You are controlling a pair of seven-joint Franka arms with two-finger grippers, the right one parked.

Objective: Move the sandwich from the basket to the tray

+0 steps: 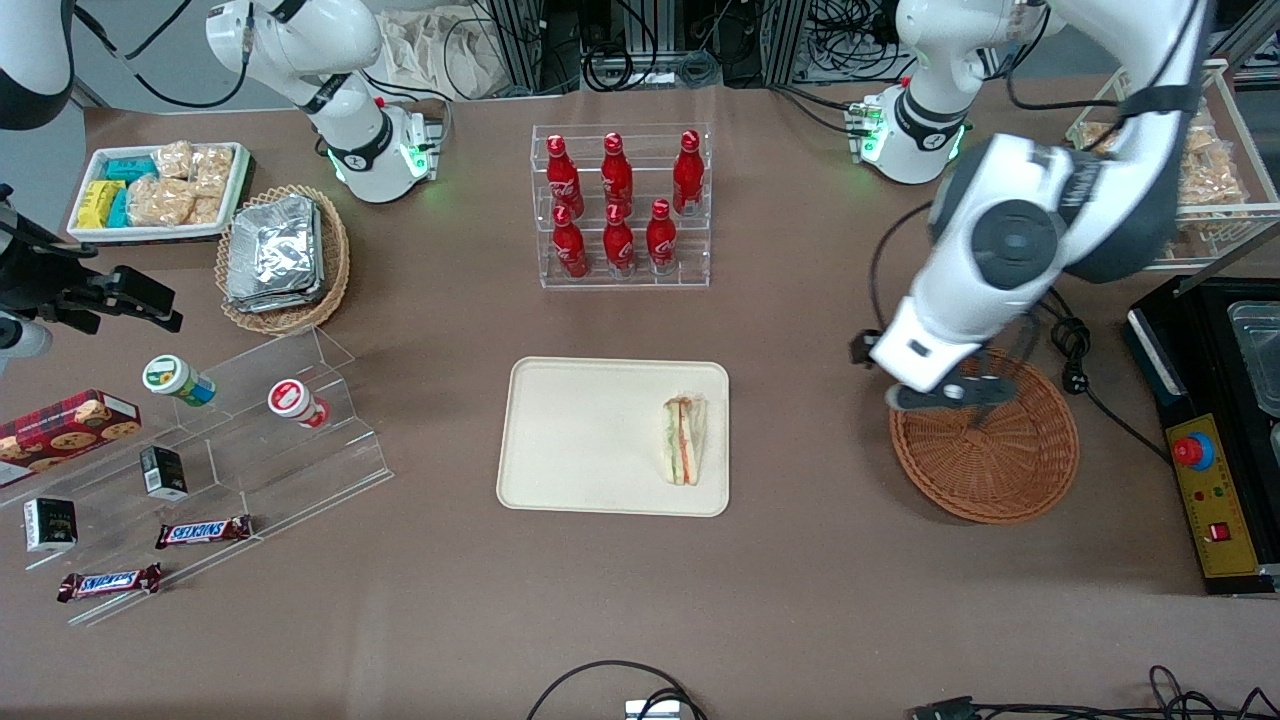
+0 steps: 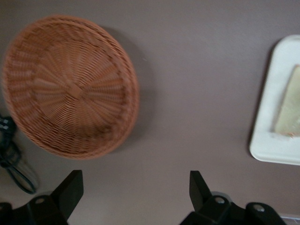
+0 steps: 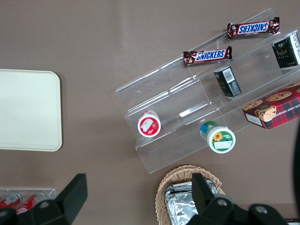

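Observation:
The sandwich (image 1: 684,440), a pale bread wedge with orange and green filling, lies on the cream tray (image 1: 580,440), near the tray's edge toward the working arm's end. Part of it shows in the left wrist view (image 2: 288,112), inside the tray's rim (image 2: 262,140). The reddish-brown wicker basket (image 1: 1000,470) holds nothing; it also shows in the left wrist view (image 2: 70,89). My left gripper (image 1: 945,395) hangs above the basket's edge nearest the tray. In the left wrist view the gripper (image 2: 133,187) is open and holds nothing, with bare table between its fingers.
A clear rack of red bottles (image 1: 620,205) stands farther from the camera than the tray. A black box with a red button (image 1: 1215,470) and black cables (image 1: 1070,350) lie beside the basket. A tan basket with foil packets (image 1: 280,255) and snack shelves (image 1: 230,450) are toward the parked arm's end.

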